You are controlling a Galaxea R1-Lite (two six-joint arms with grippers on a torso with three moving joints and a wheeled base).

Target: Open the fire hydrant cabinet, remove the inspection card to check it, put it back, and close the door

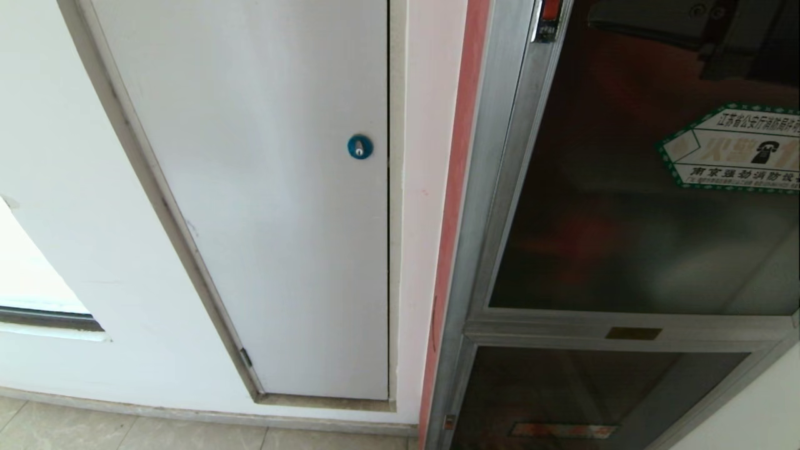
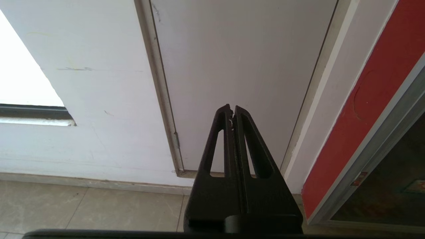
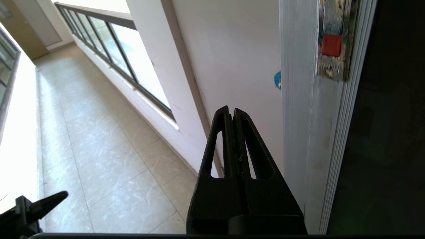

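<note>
The fire hydrant cabinet (image 1: 494,187), silver-framed, fills the right of the head view. Its door (image 1: 625,219) of dark tinted glass is shut and bears a green-edged hexagonal sticker (image 1: 731,150). A metal latch with a red button (image 3: 332,44) sits on the door's frame edge. My right gripper (image 3: 231,109) is shut and empty, near the latch, touching nothing. Low down, my left gripper (image 2: 232,108) is also shut and empty, facing the white panel (image 2: 239,66). The inspection card is hidden. Neither gripper shows in the head view.
A plain white panel (image 1: 269,187) with a blue round lock (image 1: 360,147) stands left of the cabinet, past a red strip (image 1: 459,156). A smaller dark glass panel (image 1: 581,400) sits below the door. A tiled corridor floor (image 3: 99,149) with a window rail (image 3: 109,43) runs off to the left.
</note>
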